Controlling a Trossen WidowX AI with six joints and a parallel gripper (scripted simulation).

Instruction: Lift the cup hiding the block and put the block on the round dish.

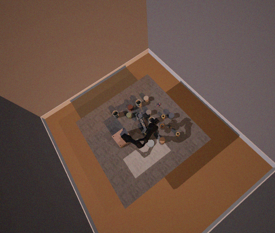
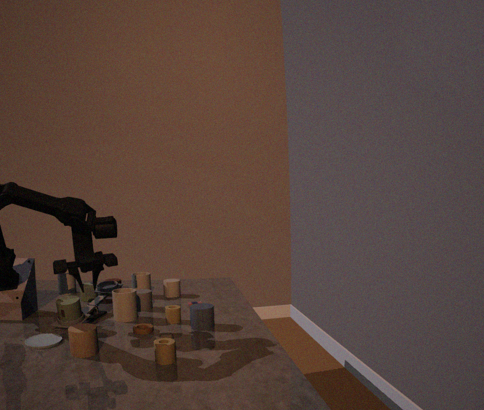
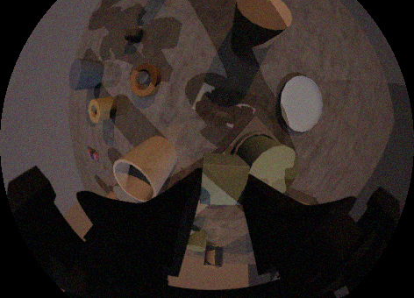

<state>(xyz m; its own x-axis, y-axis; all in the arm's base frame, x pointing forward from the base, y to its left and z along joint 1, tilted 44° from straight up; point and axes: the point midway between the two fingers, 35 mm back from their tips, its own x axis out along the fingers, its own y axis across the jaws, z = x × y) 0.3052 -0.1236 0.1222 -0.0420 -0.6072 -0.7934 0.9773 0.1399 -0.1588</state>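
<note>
My gripper point(image 2: 88, 287) point(image 3: 220, 174) is shut on a small olive-green block point(image 3: 224, 173) and holds it in the air over the balance. The balance beam point(image 2: 96, 302) point(image 1: 141, 122) slopes between two ends. An olive cup point(image 2: 69, 308) point(image 3: 274, 165) stands on its near end, close beside the gripper in the wrist view; the arm hides it in the top view. The far end point(image 1: 139, 115) point(image 2: 108, 286) carries no cup. A similar green cup point(image 1: 128, 115) point(image 3: 196, 240) stands on the table off the balance. The pale round dish point(image 1: 150, 143) point(image 2: 43, 340) point(image 3: 302, 103) bears nothing.
An orange cylinder point(image 1: 162, 140) point(image 2: 83, 342) point(image 3: 264, 11) stands near the dish. A tall beige cup point(image 2: 124, 306) point(image 3: 160, 156) stands beside the balance. A blue cylinder point(image 2: 202, 317) point(image 3: 87, 74) and a yellow hollow cylinder point(image 2: 172, 315) stand farther over, with several other cups behind.
</note>
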